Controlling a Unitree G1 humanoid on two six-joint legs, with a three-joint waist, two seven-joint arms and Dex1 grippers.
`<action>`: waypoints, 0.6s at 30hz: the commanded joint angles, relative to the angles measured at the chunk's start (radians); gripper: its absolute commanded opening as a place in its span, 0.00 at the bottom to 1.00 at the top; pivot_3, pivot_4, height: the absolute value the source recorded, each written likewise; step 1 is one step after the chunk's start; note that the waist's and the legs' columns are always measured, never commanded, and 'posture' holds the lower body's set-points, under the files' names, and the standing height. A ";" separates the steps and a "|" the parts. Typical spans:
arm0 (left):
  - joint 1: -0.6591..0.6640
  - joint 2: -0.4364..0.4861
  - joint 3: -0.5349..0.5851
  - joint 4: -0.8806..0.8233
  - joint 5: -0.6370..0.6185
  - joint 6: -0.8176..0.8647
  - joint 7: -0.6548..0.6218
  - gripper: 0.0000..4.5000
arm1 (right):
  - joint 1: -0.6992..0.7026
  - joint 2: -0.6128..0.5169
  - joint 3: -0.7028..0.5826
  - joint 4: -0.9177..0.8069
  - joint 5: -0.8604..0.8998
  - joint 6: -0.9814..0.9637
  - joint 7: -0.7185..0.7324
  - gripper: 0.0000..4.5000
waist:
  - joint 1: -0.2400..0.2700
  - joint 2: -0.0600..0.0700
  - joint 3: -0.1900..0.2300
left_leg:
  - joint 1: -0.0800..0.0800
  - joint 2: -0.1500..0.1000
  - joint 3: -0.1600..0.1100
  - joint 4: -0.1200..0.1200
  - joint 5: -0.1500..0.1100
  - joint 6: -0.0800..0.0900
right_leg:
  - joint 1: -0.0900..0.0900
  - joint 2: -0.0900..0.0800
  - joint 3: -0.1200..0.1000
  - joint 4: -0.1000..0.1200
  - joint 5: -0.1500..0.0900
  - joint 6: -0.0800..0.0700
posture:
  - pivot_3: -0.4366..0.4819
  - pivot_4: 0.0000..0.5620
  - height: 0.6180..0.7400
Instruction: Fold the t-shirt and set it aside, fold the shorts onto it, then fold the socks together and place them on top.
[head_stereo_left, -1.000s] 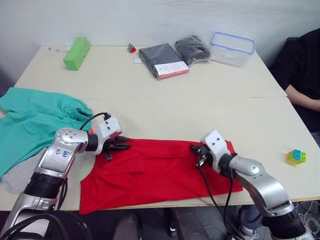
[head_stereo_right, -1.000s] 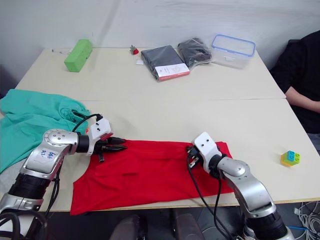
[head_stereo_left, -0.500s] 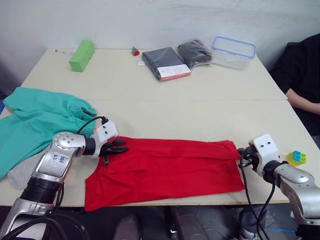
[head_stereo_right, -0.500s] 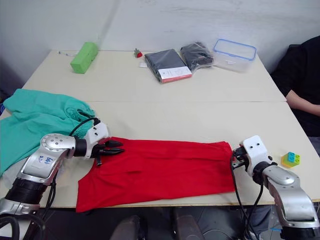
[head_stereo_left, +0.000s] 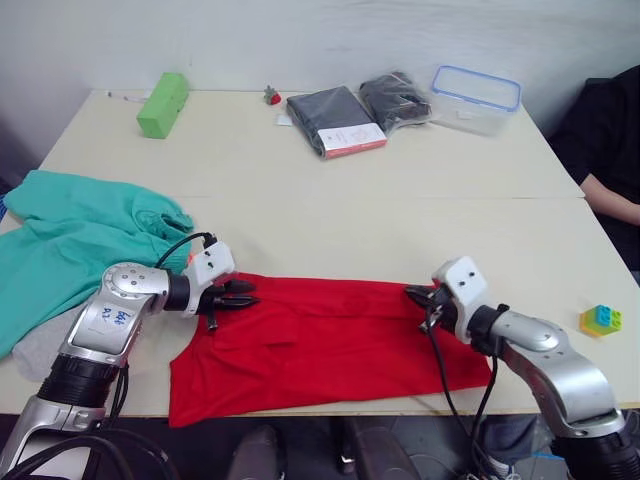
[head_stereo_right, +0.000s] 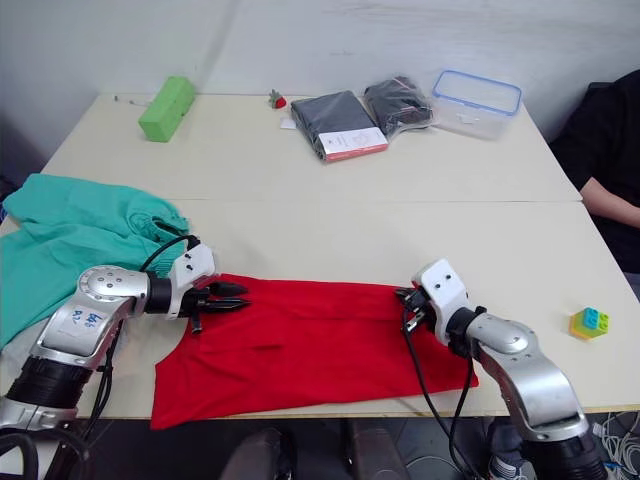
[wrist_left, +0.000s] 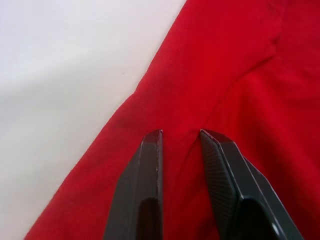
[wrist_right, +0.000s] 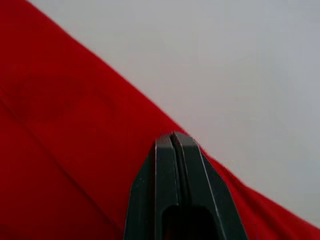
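The red t-shirt (head_stereo_left: 320, 340) lies spread along the table's front edge. My left gripper (head_stereo_left: 248, 293) rests on its upper left edge; in the left wrist view its fingers (wrist_left: 152, 150) stand a little apart over a crease in the red cloth, open. My right gripper (head_stereo_left: 412, 295) is at the shirt's upper right edge, shut, empty, just over the t-shirt's border (wrist_right: 172, 136). The teal shorts (head_stereo_left: 70, 235) lie rumpled at the left of the table. Part of the grey socks (head_stereo_left: 30, 345) shows beneath the shorts' near edge.
At the back stand a lime-green block (head_stereo_left: 164, 103), two dark packaged garments (head_stereo_left: 335, 118), a clear blue-rimmed container (head_stereo_left: 475, 98) and a small red thing (head_stereo_left: 272, 96). Coloured toy bricks (head_stereo_left: 602, 318) sit at the right. A person's dark sleeve (head_stereo_left: 610, 150) shows at the far right.
My right gripper moved along the shirt to its right end, then came back left toward the middle. The left gripper stayed on the left edge. The camera shifted slightly.
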 joint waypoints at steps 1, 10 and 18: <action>0.030 0.031 -0.014 0.006 0.042 -0.016 0.009 0.27 | 0.031 -0.035 -0.033 0.045 -0.064 -0.016 -0.029 0.00 | -0.001 0.000 -0.001 | 0.000 0.000 0.000 0.000 0.000 0.000 | 0.000 0.000 0.000 0.000 0.000 0.000 | 0.48 0.27 1.00; 0.009 -0.001 0.068 -0.079 -0.087 -0.023 -0.014 0.27 | 0.078 -0.170 -0.244 -0.031 0.094 -0.081 0.192 0.00 | -0.003 0.001 0.000 | 0.006 0.000 0.000 0.001 0.001 0.002 | 0.010 0.000 -0.001 -0.002 0.000 0.001 | 0.48 0.27 1.00; -0.117 -0.024 0.144 -0.313 -0.385 0.178 -0.087 0.47 | -0.070 -0.397 -0.198 0.127 0.147 -0.124 0.518 0.29 | -0.005 0.002 0.004 | 0.006 0.000 -0.001 0.002 0.001 0.002 | 0.010 0.000 -0.002 -0.002 0.002 0.003 | 0.48 0.27 1.00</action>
